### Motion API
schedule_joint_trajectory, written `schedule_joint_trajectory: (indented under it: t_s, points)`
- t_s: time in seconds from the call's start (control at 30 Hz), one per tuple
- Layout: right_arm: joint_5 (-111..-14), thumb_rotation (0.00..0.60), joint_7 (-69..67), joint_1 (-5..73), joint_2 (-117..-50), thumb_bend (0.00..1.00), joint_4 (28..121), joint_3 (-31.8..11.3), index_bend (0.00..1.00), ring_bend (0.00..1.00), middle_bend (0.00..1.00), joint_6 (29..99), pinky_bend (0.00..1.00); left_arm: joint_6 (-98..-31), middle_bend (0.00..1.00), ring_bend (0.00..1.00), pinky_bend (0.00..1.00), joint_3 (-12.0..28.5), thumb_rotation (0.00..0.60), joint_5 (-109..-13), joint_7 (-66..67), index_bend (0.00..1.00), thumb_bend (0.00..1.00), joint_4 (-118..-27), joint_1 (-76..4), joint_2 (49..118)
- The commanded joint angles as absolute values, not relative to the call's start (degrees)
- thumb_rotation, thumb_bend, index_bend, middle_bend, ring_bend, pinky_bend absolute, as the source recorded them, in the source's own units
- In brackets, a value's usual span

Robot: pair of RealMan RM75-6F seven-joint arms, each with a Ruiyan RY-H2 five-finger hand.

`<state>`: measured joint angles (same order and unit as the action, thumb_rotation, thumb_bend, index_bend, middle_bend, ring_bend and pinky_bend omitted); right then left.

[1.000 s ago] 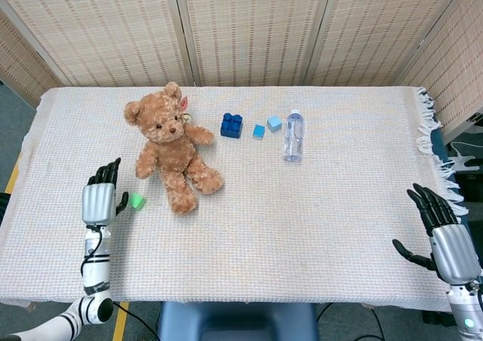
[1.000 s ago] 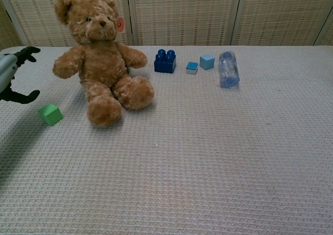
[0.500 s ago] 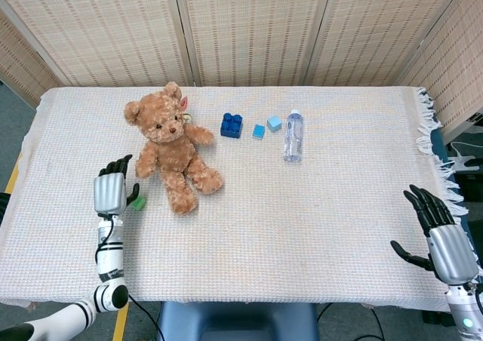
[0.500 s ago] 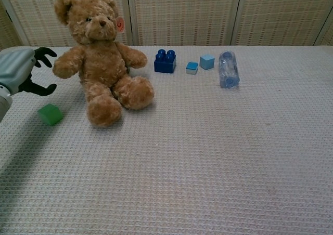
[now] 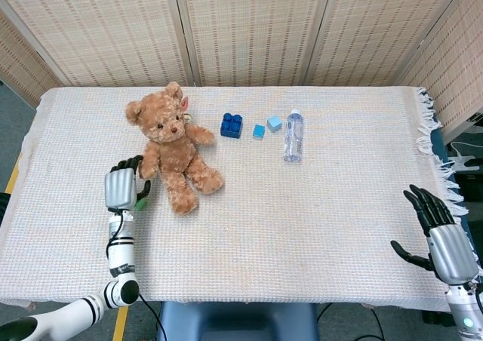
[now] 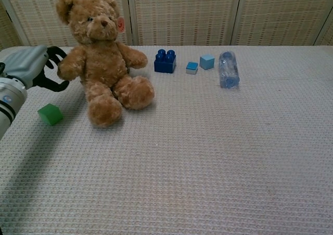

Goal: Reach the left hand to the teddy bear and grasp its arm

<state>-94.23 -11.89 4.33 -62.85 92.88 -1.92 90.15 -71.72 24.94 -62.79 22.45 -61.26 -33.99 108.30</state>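
The brown teddy bear (image 5: 173, 156) sits on the white cloth at the left, facing me, also in the chest view (image 6: 101, 63). My left hand (image 5: 121, 186) is right at the bear's arm on that side (image 6: 66, 68). Its dark fingers (image 6: 54, 52) reach over the paw and the thumb lies below it, apart, so the paw sits between them without being clamped. In the chest view the left hand (image 6: 31, 68) comes in from the left edge. My right hand (image 5: 445, 239) hangs open at the table's near right corner, holding nothing.
A green cube (image 6: 50, 114) lies just under my left hand, mostly hidden in the head view. Right of the bear are a dark blue brick (image 5: 232, 124), two light blue cubes (image 5: 259, 131) (image 5: 274, 123) and a lying clear bottle (image 5: 293, 136).
My left hand has moved forward and right, past the green cube, up to the bear's arm; the bear has shifted very slightly. The right hand has barely moved.
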Motion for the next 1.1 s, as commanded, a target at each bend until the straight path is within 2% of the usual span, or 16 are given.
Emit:
schedule_joint_trajectory:
  t_s: [0.03,0.3,0.5,0.97,1.1]
  points:
    - [-94.2,0.600,-11.9,4.3,-62.8,0.12,92.9,-1.9,0.00,0.00,0.01,90.1,0.10,-71.2,0.29,0.28,0.39,24.8,0.600,-61.7,23.7,0.24,0.33,-63.3,-34.1,107.4]
    - [-94.5,0.600,-12.5,4.1,-62.7,0.12,92.9,-1.9,0.00,0.00,0.01,90.8,0.10,-69.9,0.22,0.25,0.38,24.6,0.600,-57.7,26.1,0.15,0.34,-69.8,-33.7,105.0]
    - [-94.3,0.600,-12.8,4.2,-62.6,0.12,92.9,-2.0,0.00,0.00,0.01,90.7,0.10,-69.3,0.19,0.24,0.36,26.1,0.600,-54.1,25.3,0.10,0.33,-73.5,-33.9,104.2]
    - [-94.1,0.600,-12.5,4.6,-62.6,0.12,93.0,-1.8,0.00,0.00,0.01,89.5,0.10,-71.8,0.28,0.28,0.39,29.4,0.600,-51.0,18.6,0.17,0.33,-74.0,-35.2,106.5]
    - [-94.2,0.600,-12.6,4.6,-62.6,0.12,93.0,-1.8,0.00,0.00,0.01,89.8,0.11,-73.7,0.37,0.35,0.41,29.6,0.600,-51.2,18.0,0.24,0.33,-72.5,-35.7,107.7]
